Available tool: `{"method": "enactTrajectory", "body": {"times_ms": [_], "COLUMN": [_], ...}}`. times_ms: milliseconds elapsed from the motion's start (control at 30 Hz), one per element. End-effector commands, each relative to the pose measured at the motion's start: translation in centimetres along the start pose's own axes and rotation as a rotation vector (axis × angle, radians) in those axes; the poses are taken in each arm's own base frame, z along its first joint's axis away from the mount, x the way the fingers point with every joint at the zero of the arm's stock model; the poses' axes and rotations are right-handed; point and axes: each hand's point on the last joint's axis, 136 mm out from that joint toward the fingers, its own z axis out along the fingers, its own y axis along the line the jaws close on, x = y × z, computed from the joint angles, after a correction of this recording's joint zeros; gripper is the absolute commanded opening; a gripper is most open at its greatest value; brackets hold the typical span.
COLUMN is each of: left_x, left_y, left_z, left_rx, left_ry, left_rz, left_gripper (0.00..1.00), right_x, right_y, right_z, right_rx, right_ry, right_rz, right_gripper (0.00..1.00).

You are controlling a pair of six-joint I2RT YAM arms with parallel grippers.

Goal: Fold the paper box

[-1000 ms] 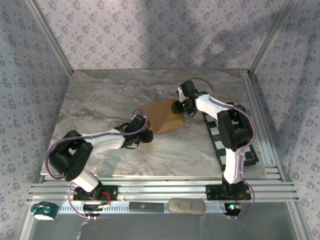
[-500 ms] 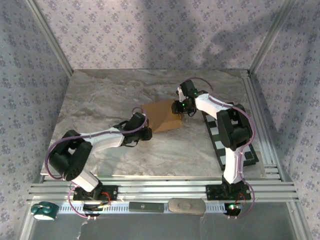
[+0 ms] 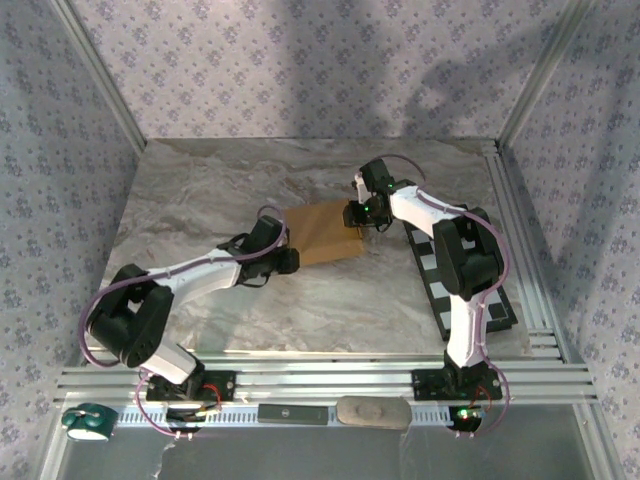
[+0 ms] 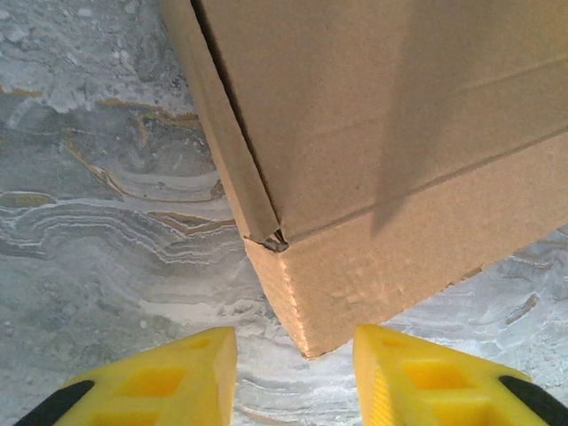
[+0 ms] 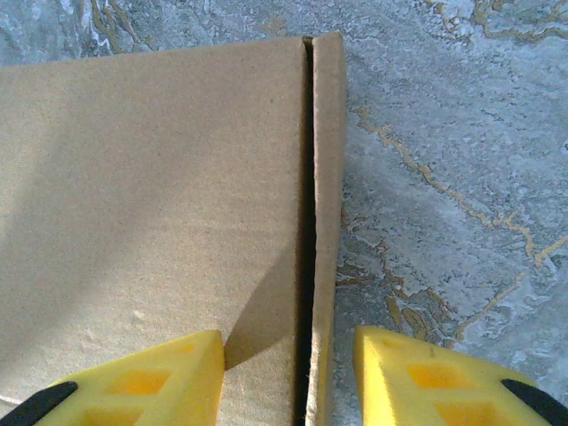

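Marbling in grey, with pale and ochre veins, covered the bench (image 3: 200, 210), a slab set on aluminium rails (image 3: 330, 375) at its near edge. Walls (image 3: 300, 60) papered in a small lilac flower print closed the space in on the left, right and far sides, with metal posts in the corners.

The paper box (image 3: 322, 232) lay flat near the middle of the bench, a little toward the far side, plain tan with creases running across its top. My two arms met it from either side. A black-and-white checkered board (image 3: 462, 278) lay along the right edge of the bench, well apart from the box.

My left pincer (image 3: 280, 255) sat low at the box's near-left corner, partly open. In the left wrist view its yellow fingers (image 4: 191, 377) stood either side of that corner, where the side wall met a narrow folded strip and the cardboard showed a small ragged gap.

My right pincer (image 3: 360, 215) hung over the box's far-right edge, also partly open. In the right wrist view one finger (image 5: 151, 377) was above the box top and the other above bare bench, with a dark seam and a thin flap strip between them. I could not tell whether either pincer touched the cardboard.
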Motion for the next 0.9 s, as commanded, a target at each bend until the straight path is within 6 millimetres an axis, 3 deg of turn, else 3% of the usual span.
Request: {"method": "enactTrajectory", "body": {"times_ms": [0, 300, 867], "left_x": [-0.6, -0.9, -1.5], "left_y": [-1.4, -1.7, -1.7], "left_z": [0.8, 2.1, 1.8], "left_rx": [0.050, 0.064, 0.078], "left_ry": [0.012, 0.007, 0.010], "left_rz": [0.021, 0.009, -0.004], "left_gripper": [0.37, 0.31, 0.27], "right_x": [1.0, 1.0, 1.0], "right_y": [-0.4, -0.3, -0.3], "right_z": [0.4, 0.6, 0.8], "right_rx": [0.006, -0.002, -0.010], "right_ry": [0.054, 0.057, 0.082], "right_rz": [-0.003, 0.001, 0.007], "right_gripper": [0.44, 0.43, 0.43]}}
